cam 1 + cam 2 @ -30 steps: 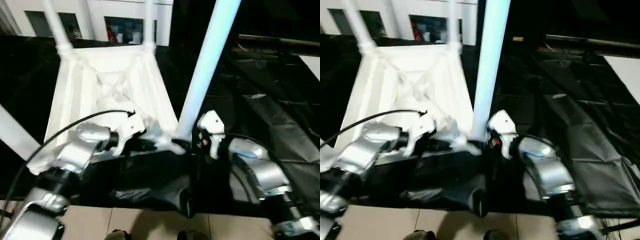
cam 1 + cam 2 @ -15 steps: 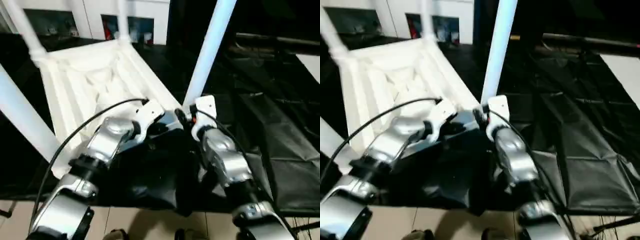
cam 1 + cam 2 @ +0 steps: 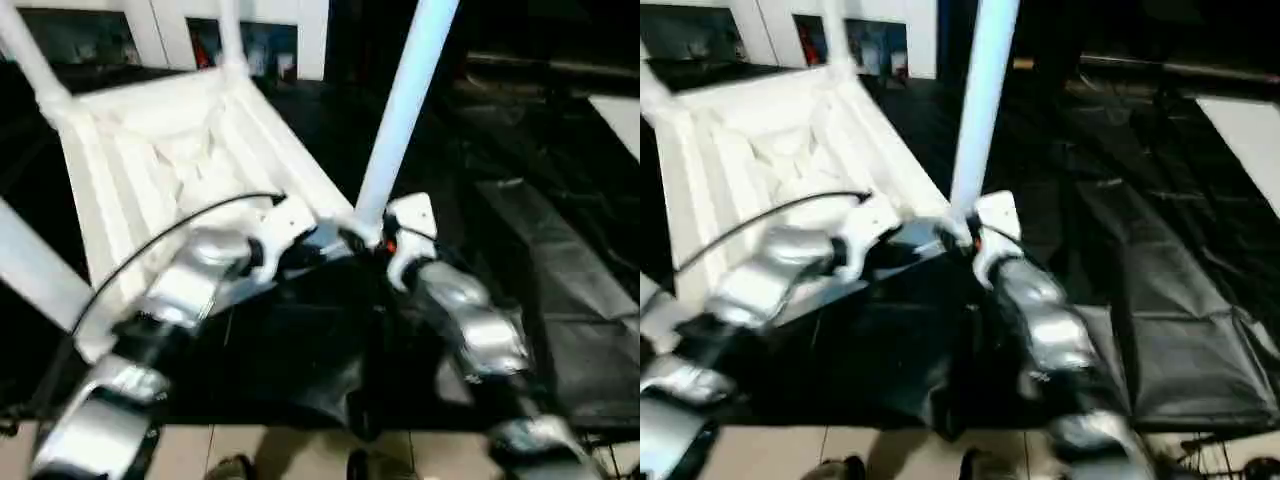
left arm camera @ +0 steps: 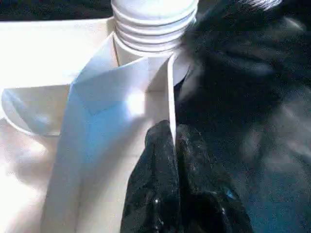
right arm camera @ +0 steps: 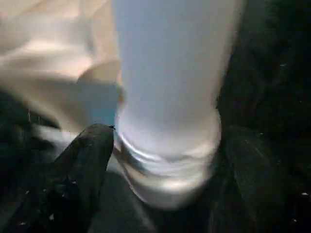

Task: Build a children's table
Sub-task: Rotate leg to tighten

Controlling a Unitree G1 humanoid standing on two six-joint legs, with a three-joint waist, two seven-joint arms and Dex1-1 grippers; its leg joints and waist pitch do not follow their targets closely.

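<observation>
The children's table top [image 3: 170, 160] lies upside down on black cloth, its ribbed underside facing up. White legs stand in the far corners [image 3: 25, 50] [image 3: 230, 30], and another leg [image 3: 30, 270] crosses the near left. At the near right corner a leg [image 3: 400, 110] stands upright in its socket. My left gripper [image 4: 174, 141] is shut on a thin white rib of the table top beside that leg's threaded base [image 4: 153, 24]. My right gripper [image 5: 170, 141] is open, with one finger [image 5: 85, 165] on each side of the leg's base [image 5: 165, 160].
Crumpled black cloth [image 3: 560, 280] covers the ground around the table top and to the right. A white cabinet with glass doors [image 3: 260, 40] stands at the back. Pale floor [image 3: 250, 450] shows at the near edge, and a white panel [image 3: 620, 110] at the far right.
The head views have shifted and tilted. Both grippers stay at the table top's near right corner. My right forearm still reaches in from the lower right.
</observation>
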